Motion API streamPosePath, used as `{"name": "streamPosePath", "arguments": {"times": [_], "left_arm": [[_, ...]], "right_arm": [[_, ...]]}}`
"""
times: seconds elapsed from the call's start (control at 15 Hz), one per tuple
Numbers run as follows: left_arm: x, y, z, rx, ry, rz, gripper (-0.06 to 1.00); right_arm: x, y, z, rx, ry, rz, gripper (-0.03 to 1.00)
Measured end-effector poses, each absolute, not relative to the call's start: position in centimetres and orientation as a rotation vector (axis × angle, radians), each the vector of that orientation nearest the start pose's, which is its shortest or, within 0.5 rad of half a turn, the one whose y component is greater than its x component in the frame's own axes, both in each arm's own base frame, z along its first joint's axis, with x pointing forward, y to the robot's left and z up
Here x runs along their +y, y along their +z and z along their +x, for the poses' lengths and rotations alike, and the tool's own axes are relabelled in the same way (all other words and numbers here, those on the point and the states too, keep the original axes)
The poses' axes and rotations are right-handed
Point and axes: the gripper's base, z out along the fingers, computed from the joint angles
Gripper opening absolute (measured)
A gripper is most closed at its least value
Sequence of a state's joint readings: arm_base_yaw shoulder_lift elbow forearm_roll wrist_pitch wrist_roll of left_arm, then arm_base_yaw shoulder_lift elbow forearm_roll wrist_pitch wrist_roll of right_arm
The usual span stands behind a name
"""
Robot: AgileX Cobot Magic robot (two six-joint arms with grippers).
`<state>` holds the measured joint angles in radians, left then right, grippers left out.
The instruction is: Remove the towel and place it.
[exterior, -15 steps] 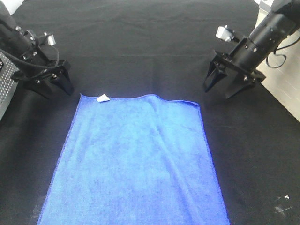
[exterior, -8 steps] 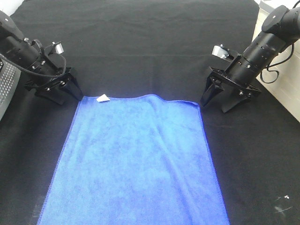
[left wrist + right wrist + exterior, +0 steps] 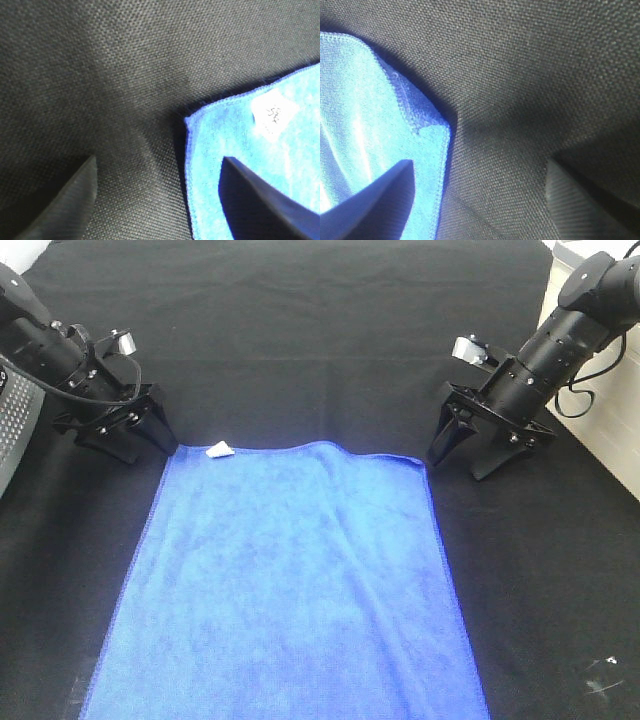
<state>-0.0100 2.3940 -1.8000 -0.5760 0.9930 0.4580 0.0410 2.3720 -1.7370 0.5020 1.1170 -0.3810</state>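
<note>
The royal-blue towel [image 3: 290,580] lies flat on the black table cloth [image 3: 300,340], its small white tag [image 3: 219,450] at the far left corner. My left gripper [image 3: 137,443] stands open at that corner; in the left wrist view the towel corner [image 3: 240,150] with the tag [image 3: 272,116] lies between the fingers, one fingertip [image 3: 255,200] over the blue cloth, the other fingertip [image 3: 70,200] over the black cloth. My right gripper [image 3: 458,462] stands open at the far right corner; the towel's hem [image 3: 420,125] shows between its fingers, nothing gripped.
A grey perforated panel [image 3: 12,420] stands at the left edge. A pale surface with a cable [image 3: 600,380] lies beyond the cloth at the right. Small white specks [image 3: 600,680] mark the cloth at the near right.
Over the last second both grippers came down, the left also inward, to the towel's far corners. In the last half second nothing moved.
</note>
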Motion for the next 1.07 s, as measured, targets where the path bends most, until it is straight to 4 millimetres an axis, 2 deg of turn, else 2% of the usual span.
{"name": "streamPosePath", "arguments": {"times": [0.2, 0.4, 0.67, 0.73, 0.8, 1.07], "left_arm": [[-5.8, 10.4, 47.3, 2.89, -0.694, 0.282, 0.64], [-8.8, 10.4, 47.1, 2.868, -0.683, 0.362, 0.64], [-11.7, 10.4, 46.7, 2.849, -0.679, 0.438, 0.64], [-12.1, 10.4, 46.6, 2.847, -0.68, 0.451, 0.64], [-12.6, 10.4, 46.5, 2.845, -0.68, 0.466, 0.64], [-12.8, 10.4, 46.4, 2.842, -0.697, 0.457, 0.64]], "right_arm": [[5.8, 9.8, 45.0, 3.066, 0.709, -0.267, 0.71], [5.9, 9.8, 45.0, 3.061, 0.724, -0.257, 0.71], [6.3, 9.7, 45.1, 3.041, 0.76, -0.241, 0.71], [6.6, 9.7, 45.2, 3.036, 0.756, -0.255, 0.71], [7.8, 9.6, 45.1, 3.023, 0.743, -0.296, 0.71], [11.2, 9.3, 45.0, 2.991, 0.719, -0.399, 0.71]]}}
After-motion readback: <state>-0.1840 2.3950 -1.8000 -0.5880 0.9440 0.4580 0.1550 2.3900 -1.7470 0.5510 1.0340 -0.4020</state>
